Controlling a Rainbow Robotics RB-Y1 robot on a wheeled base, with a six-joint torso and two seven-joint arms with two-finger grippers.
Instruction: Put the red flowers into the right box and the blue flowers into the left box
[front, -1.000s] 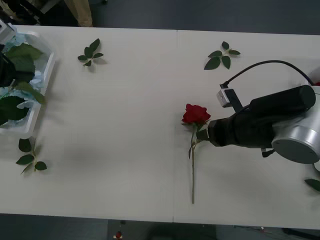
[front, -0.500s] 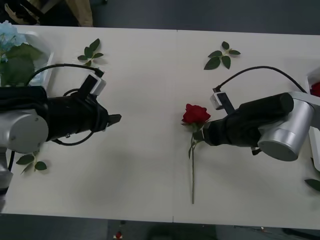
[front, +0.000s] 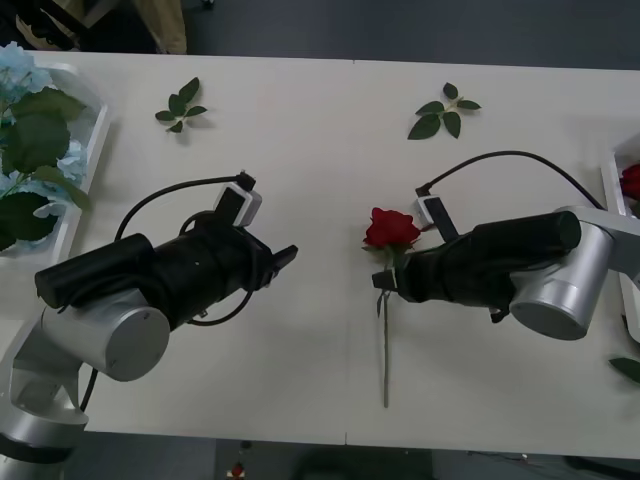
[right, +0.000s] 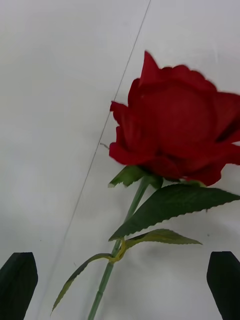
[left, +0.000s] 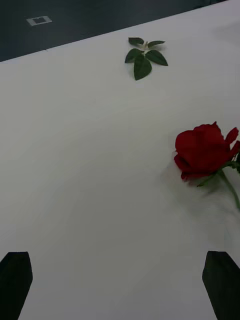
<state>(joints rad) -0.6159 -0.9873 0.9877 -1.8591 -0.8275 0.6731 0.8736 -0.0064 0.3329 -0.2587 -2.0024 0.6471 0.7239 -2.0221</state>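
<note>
Progress looks decent so far. The blue flowers (front: 28, 150) are already piled in the left box (front: 88, 165) at the upper left of the front view, and a bit of red can be made out inside the right box (front: 610, 190) at the right edge, so at least one red one seems to be sorted. What's left, as far as can be judged, is the single red rose (front: 391, 229) lying on the surface (front: 300, 180) a little right of centre, bloom toward the top of the frame and stem running down toward the bottom edge.

The right gripper (front: 388, 282) is still moving in over the stem, just under the bloom. In the right wrist view the two dark fingertips (right: 17, 280) are seen at the bottom corners, spread wide apart, with the stem and its leaves rising between them, so the jaws are open and nothing is clamped yet. A grab high on the stem is probably the next thing called for.

The left gripper (front: 287, 255) is held out over the bare middle of the surface, well apart from the rose, jaws also spread.

Worth noting: the leaf sprig (left: 145, 56) beyond the rose shows up nicely in the left wrist view, while the boxes are picked up by the front view.
</note>
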